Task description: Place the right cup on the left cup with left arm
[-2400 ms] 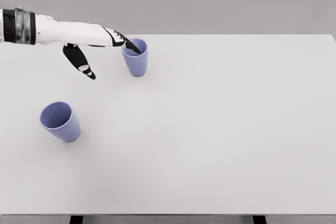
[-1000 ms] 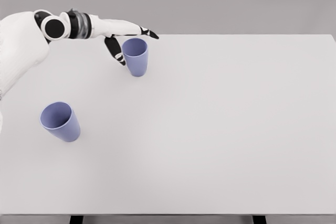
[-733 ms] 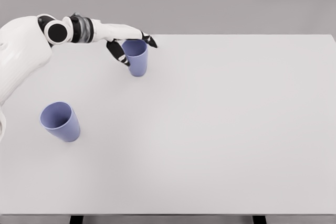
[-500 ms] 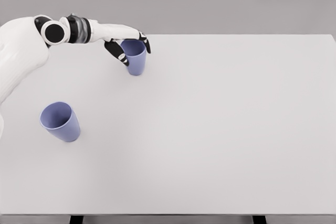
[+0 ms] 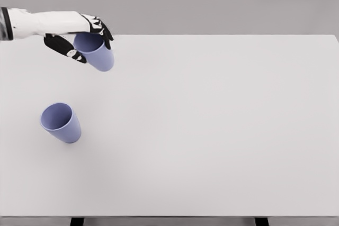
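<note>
My left hand (image 5: 85, 39) holds a lavender cup (image 5: 98, 54) near the table's far left, its fingers curled around the rim. The cup is tilted, its base pointing down and to the right, and it looks lifted off the table. A second lavender cup (image 5: 62, 123) stands upright on the table at the left, well below the held one and slightly to its left. The two cups are apart. My right arm does not show.
The white table (image 5: 212, 130) fills most of the view, with its front edge at the bottom and its far edge just behind my left hand. A grey wall lies beyond it.
My left hand closed on the far cup, then carried it to the left and tipped it. The near cup has not moved.
</note>
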You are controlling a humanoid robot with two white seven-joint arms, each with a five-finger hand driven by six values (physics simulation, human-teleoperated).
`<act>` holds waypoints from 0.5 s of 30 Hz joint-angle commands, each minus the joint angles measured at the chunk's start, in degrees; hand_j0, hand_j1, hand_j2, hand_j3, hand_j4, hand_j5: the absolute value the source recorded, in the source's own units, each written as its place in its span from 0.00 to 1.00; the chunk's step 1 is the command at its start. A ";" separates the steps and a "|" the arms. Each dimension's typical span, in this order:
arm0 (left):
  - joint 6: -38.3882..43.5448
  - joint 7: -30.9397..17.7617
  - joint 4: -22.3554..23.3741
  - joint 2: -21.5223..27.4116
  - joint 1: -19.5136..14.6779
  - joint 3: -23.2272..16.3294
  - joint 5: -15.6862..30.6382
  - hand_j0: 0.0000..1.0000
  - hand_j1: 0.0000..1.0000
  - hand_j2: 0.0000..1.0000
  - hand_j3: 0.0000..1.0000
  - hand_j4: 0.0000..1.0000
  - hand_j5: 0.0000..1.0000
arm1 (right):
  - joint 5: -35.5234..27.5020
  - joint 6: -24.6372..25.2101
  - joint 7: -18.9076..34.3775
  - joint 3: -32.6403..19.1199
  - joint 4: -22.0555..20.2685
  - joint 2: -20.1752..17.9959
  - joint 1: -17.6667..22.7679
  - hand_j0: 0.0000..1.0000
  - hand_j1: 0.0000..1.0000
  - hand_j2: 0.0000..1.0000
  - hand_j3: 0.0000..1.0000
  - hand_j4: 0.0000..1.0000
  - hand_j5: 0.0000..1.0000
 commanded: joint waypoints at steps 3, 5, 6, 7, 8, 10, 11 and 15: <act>0.14 0.09 -13.01 13.83 0.00 0.11 4.01 0.54 0.54 0.54 0.54 0.54 0.54 | -0.05 -0.01 0.02 -0.01 0.00 0.00 0.00 1.00 1.00 1.00 1.00 1.00 1.00; 0.14 0.10 -17.40 19.54 0.09 0.11 4.88 0.55 0.55 0.55 0.55 0.55 0.55 | -0.05 -0.01 0.02 -0.01 0.00 0.00 0.00 1.00 1.00 1.00 1.00 1.00 1.00; 0.14 0.18 -19.60 21.92 0.09 0.11 5.15 0.55 0.55 0.55 0.55 0.55 0.55 | 0.03 -0.01 0.02 -0.01 0.00 0.00 0.00 1.00 1.00 1.00 1.00 1.00 1.00; 0.14 0.18 -21.00 24.12 0.00 0.11 5.32 0.55 0.55 0.55 0.55 0.55 0.55 | 0.03 -0.01 0.02 -0.01 0.00 0.00 0.00 1.00 1.00 1.00 1.00 1.00 1.00; 0.14 0.18 -22.41 26.67 0.00 0.11 6.03 0.55 0.55 0.55 0.55 0.55 0.55 | 0.03 -0.01 0.02 -0.01 0.00 0.00 0.00 1.00 1.00 1.00 1.00 1.00 1.00; 0.14 0.18 -23.82 29.13 0.26 0.03 6.03 0.55 0.55 0.55 0.55 0.55 0.55 | 0.03 -0.01 0.02 -0.01 0.00 0.00 0.00 1.00 1.00 1.00 1.00 1.00 1.00; 0.14 0.18 -24.08 29.31 1.67 -0.06 6.03 0.55 0.55 0.55 0.55 0.55 0.55 | 0.03 -0.01 0.02 -0.01 0.00 0.00 0.00 1.00 1.00 1.00 1.00 1.00 1.00; 0.14 0.18 -25.40 31.33 3.96 0.02 6.03 0.55 0.55 0.55 0.55 0.55 0.55 | 0.03 -0.01 0.02 -0.01 0.00 0.00 0.00 1.00 1.00 1.00 1.00 1.00 1.00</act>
